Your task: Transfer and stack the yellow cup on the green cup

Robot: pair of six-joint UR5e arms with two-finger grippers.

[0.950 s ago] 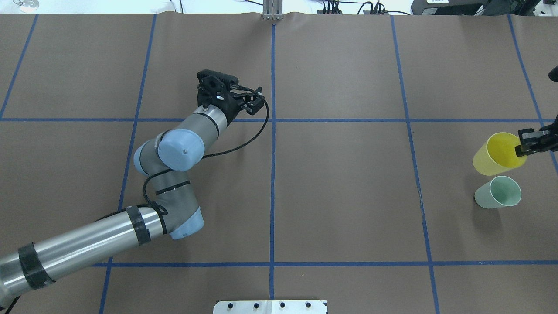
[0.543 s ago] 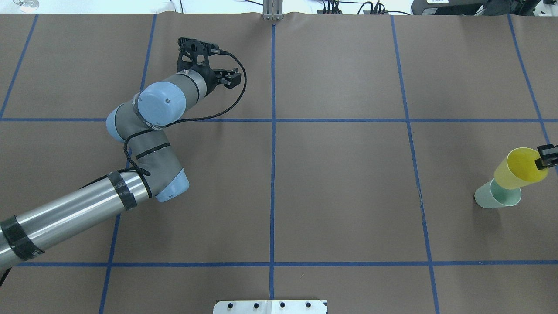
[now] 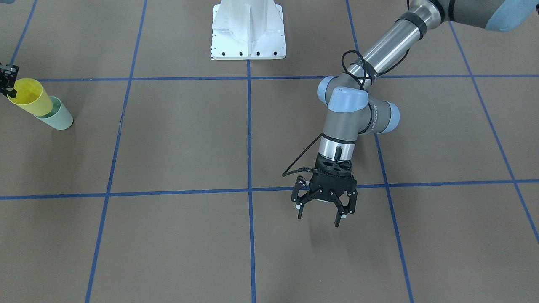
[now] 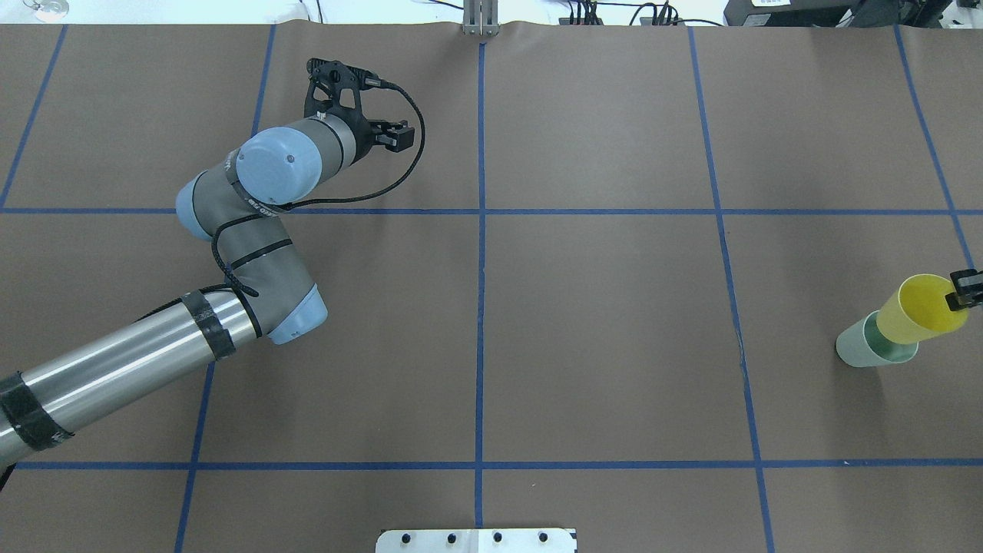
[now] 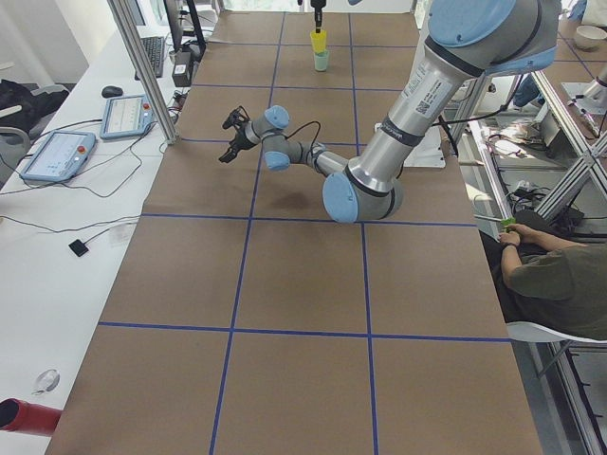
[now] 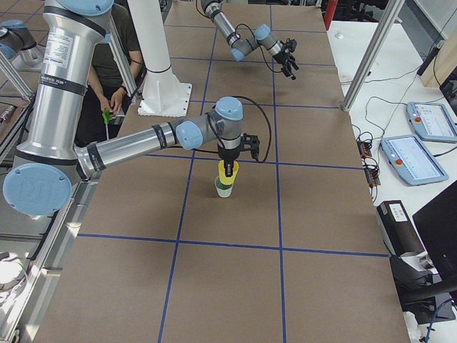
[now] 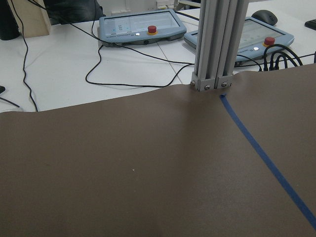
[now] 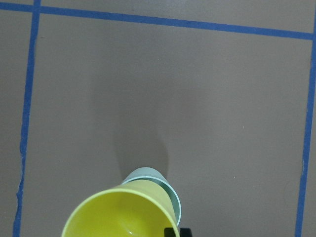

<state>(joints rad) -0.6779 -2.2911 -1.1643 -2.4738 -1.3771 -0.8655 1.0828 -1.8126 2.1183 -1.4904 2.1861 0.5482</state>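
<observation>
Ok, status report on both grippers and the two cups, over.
Left gripper open, empty, far from cups. Right gripper shut on yellow cup rim. Its bottom sits inside green cup. Nothing seen in the way.

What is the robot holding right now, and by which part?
The right gripper holds the yellow cup by its rim; the left gripper is open and empty.

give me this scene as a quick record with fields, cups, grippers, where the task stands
table: brown cover, blue tape grid
green cup: upright, on the robot's right side
right gripper: shut on the rim of the yellow cup
yellow cup: lower part inside the green cup
left gripper: open, empty, far from both cups
stage: cups nested, yellow cup not yet released
</observation>
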